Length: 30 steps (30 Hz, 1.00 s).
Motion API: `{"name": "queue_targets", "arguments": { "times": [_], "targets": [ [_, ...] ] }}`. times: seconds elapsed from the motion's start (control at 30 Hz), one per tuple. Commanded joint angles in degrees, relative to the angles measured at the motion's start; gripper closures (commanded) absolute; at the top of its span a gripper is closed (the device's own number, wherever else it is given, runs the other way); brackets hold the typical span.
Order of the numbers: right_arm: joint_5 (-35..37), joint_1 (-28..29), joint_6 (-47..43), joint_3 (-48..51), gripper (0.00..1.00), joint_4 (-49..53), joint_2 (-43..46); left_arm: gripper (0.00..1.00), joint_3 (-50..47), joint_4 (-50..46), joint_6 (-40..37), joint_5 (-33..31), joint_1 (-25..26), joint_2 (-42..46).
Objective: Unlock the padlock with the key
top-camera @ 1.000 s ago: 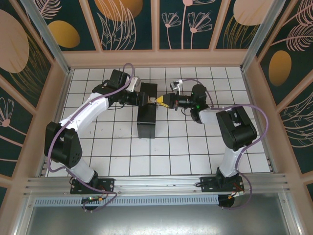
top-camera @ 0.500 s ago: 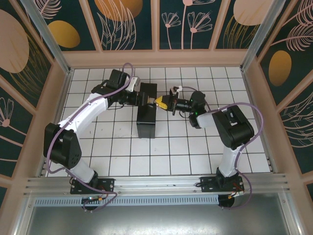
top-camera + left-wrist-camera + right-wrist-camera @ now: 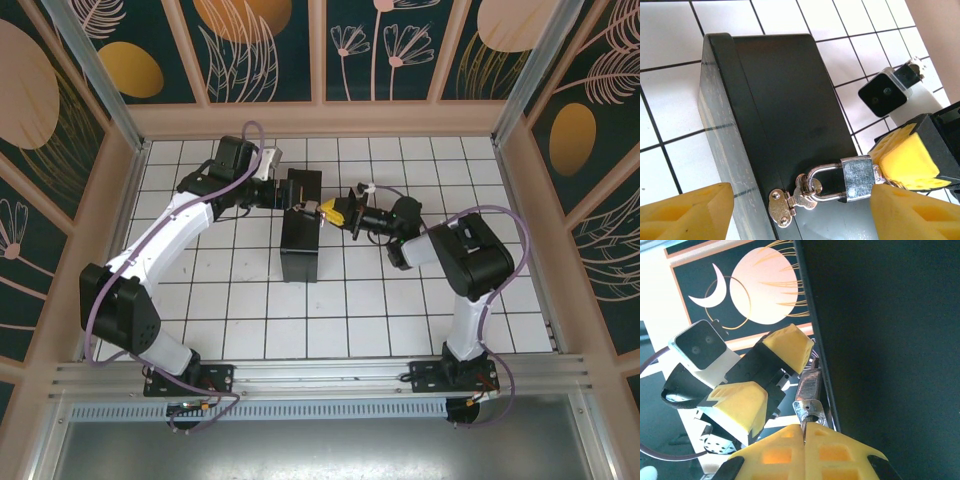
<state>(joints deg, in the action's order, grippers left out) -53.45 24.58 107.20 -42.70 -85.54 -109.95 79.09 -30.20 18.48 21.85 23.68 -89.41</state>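
Pinching tight, the right gripper (image 3: pixel 804 436) has its yellow pads pressed flat together on the key (image 3: pixel 809 410), and only the silvery head with its small hole pokes out past the fingertips. The key lines up with the bottom end of the padlock (image 3: pixel 857 178), key and lock body in one straight line! How far in it goes I cannot tell.

The padlock sits at the side of the black box (image 3: pixel 785 100). Its shackle (image 3: pixel 821 169) is looped through the ring of the little hasp (image 3: pixel 781 209) at the box's edge, and its body sticks out sideways toward the right arm.

Over to the left gripper (image 3: pixel 298 205): jaws spread wide, one yellow pad on each side of the padlock, gripping nothing. In its own wrist camera, one pad is down by the box's side wall, well apart from the lock. The other is just beside the lock body, and whether it touches the metal I cannot tell.

From above, both grippers meet nose to nose near the far end of the box, which lies on the white tiled table (image 3: pixel 380 300) between the two arms.
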Motion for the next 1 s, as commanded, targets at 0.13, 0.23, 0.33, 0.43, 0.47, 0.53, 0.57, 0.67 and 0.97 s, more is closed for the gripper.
{"name": "queue_targets", "arguments": {
  "times": [0.13, 0.23, 0.33, 0.43, 0.47, 0.53, 0.57, 0.67, 0.97],
  "targets": [
    [2.3, -0.3, 6.4, 0.9, 1.0, -9.4, -3.1, 0.28, 0.3, -0.1, -0.1, -0.6, 0.4, -0.8],
    [1.8, -0.3, 4.0, 0.7, 0.9, -6.8, -1.9, 0.28, 0.0, -0.4, -0.3, -0.7, 0.4, -0.6],
    [1.6, -0.5, 3.7, 1.4, 0.88, -7.0, -1.8, 0.28, -0.2, -0.4, -0.3, -1.0, 0.4, -0.3],
    [1.8, -1.1, 4.0, 2.7, 0.86, -8.6, -2.1, 0.28, -0.4, -0.4, -0.3, -1.2, 0.3, -0.1],
    [1.7, -1.2, 3.7, 2.7, 0.85, -8.6, -1.9, 0.29, -0.6, -0.4, -0.4, -1.2, 0.4, 0.0],
    [1.0, -1.2, 2.1, 2.2, 0.74, -7.1, -1.4, 0.29, -0.6, -0.5, -0.4, -1.2, 0.3, 0.0],
    [0.7, -1.3, 1.1, 1.9, 0.73, -5.9, -1.0, 0.29, -0.6, -0.5, -0.3, -1.2, 0.3, 0.1],
    [0.5, -2.4, -1.6, 2.4, 0.73, -2.2, 1.1, 0.29, -0.8, -0.4, -0.4, -1.3, 0.3, 0.1],
    [-0.4, -7.2, -36.3, -1.7, 0.66, 36.8, 15.1, 0.29, -2.2, 1.2, 0.3, -1.7, 0.0, 1.0]
  ]
}}
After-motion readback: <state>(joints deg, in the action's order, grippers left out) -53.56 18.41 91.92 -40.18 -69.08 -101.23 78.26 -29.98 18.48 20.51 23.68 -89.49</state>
